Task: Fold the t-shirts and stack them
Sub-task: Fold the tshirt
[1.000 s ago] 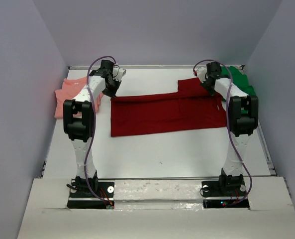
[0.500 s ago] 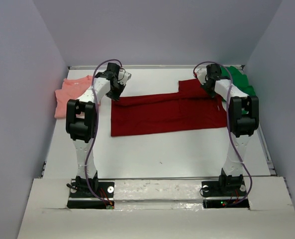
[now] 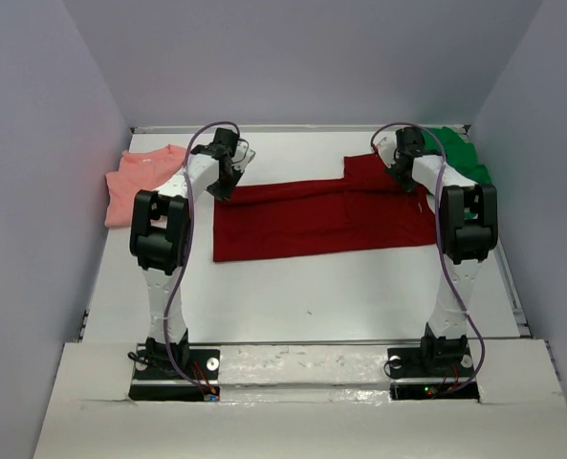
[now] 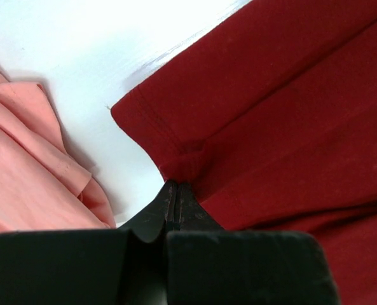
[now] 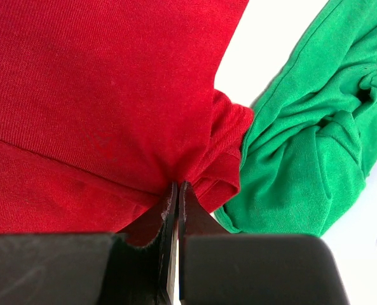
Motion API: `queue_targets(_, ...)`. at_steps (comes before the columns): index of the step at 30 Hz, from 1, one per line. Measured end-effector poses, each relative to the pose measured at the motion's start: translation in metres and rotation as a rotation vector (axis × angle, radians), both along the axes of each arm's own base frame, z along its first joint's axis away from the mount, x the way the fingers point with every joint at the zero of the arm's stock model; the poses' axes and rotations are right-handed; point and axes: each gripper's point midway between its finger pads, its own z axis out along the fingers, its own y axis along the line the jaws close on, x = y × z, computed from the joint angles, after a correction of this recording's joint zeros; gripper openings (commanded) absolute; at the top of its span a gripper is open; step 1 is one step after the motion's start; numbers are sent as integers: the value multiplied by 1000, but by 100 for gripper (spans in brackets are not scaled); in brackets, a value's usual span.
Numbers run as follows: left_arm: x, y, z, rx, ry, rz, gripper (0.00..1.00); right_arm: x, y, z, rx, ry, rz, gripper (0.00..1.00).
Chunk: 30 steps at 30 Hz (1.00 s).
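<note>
White table (image 3: 312, 287): limp, light dark red t-shirt (image 3: 321, 215) is held along its far edge, left and right, by jaws clamped on it.

In the left wrist view the red shirt (image 4: 290, 114) ran off the right and bottom edges, the pink shirt (image 4: 23, 165) ran off the left, and the body of the left gripper (image 4: 173, 194) hid the lower strip. The right gripper (image 5: 177, 190) did likewise in its own view, where the green shirt (image 5: 302, 146) was cut by the right edge. From above, both sets of jaws were too small to read.
</note>
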Motion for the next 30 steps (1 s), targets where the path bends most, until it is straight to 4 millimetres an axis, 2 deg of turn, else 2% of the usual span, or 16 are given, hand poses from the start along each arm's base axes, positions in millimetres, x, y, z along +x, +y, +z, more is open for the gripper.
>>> queue_targets(20, -4, -3, -5, 66, -9, -9, 0, -13, -1, -15, -4, 44, 3, 2)
queue_targets(23, -4, -2, -8, 84, -5, -7, 0, -13, -1, -16, -4, 46, 2, 25)
queue_targets(24, -4, -2, -9, 90, -3, -6, 4, -13, -1, -16, -5, 46, 2, 36)
queue_targets(26, -6, -1, -16, 111, 10, -6, 13, -13, -1, -17, -8, 50, 2, 43)
queue_targets(27, -7, 0, -19, 120, 16, -5, 21, -14, -2, -18, -13, 53, 5, 47)
queue_targets(30, -15, 3, -30, 157, 45, -7, 30, -13, -4, -18, -23, 53, 0, 53)
